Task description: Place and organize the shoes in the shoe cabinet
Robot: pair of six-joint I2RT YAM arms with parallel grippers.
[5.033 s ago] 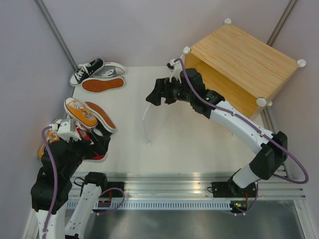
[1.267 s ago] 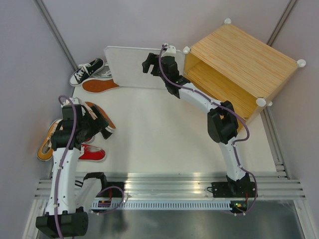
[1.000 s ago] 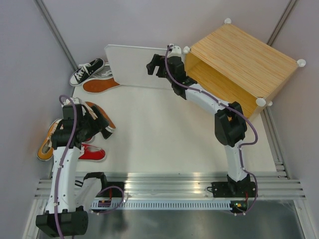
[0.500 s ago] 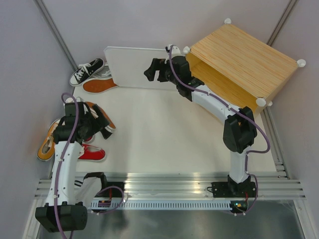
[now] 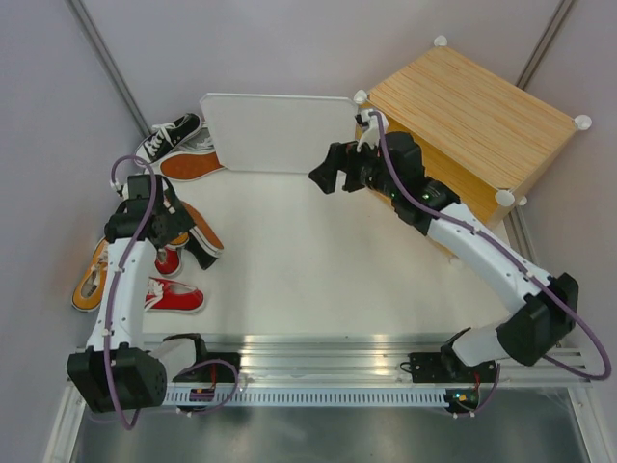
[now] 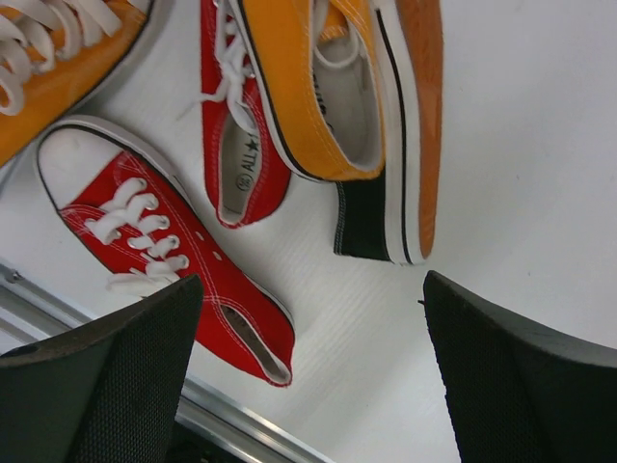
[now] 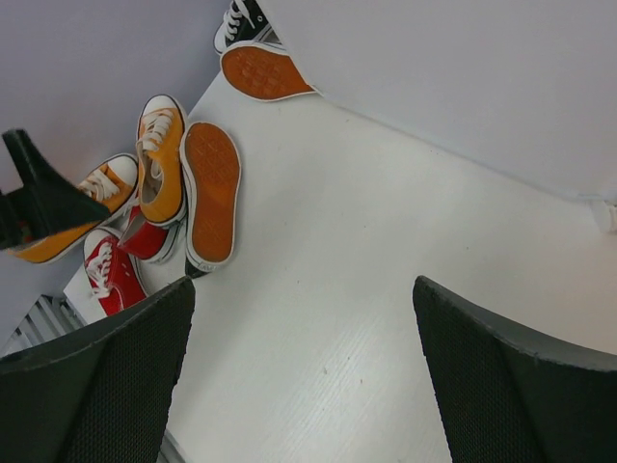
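Note:
The shoe cabinet (image 5: 472, 106) stands at the back right with its white door (image 5: 275, 130) swung wide open to the left. Several shoes lie at the left: a red one (image 6: 164, 260), a second red one (image 6: 241, 164), an orange one (image 6: 308, 87) and a black one on its side (image 6: 419, 125), sole showing. My left gripper (image 5: 191, 239) (image 6: 313, 376) hovers open just above this group, holding nothing. A black sneaker (image 5: 169, 135) and an upturned sole (image 5: 188, 164) lie by the door's left edge. My right gripper (image 5: 333, 172) (image 7: 304, 376) is open and empty in front of the cabinet opening.
Another orange shoe (image 5: 92, 275) lies by the left wall. The open door (image 7: 463, 77) stands upright along the table's back edge, partly hiding a grey shoe (image 5: 201, 143). Bare white tabletop (image 5: 318, 260) stretches between the arms. A metal rail (image 5: 366, 352) runs along the near edge.
My right arm has drawn back from the door toward the cabinet front, leaving the door open. My left gripper has shifted slightly back over the shoes.

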